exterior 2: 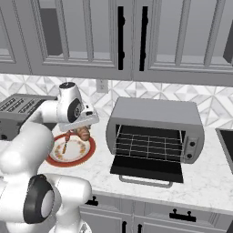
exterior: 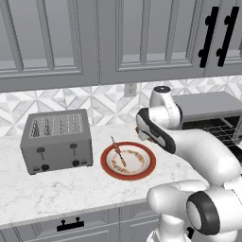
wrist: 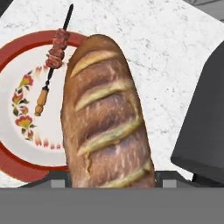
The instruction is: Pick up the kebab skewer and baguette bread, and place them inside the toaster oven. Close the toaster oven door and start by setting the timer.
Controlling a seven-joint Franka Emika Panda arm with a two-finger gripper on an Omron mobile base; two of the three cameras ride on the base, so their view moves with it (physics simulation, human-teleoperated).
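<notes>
My gripper (exterior 2: 81,129) is shut on the baguette bread (wrist: 105,113), a golden-brown loaf that hangs above the counter just right of the red-rimmed plate (wrist: 13,54). The kebab skewer (wrist: 53,57) lies on that plate (exterior: 105,163), its stick pointing toward the wall; it also shows as the skewer (exterior: 118,153) and the skewer (exterior 2: 65,145). To the right stands the toaster oven (exterior 2: 157,113), its wire rack visible inside. The toaster oven door (exterior 2: 148,170) is folded down open. The baguette (exterior 2: 83,133) is level with the oven's left side, apart from it.
A grey four-slot toaster (exterior: 56,139) stands left of the plate. Wall cabinets hang overhead. A dark cooktop edge (exterior 2: 226,141) lies right of the oven. Bare marble counter (exterior: 56,189) runs in front of the toaster and plate.
</notes>
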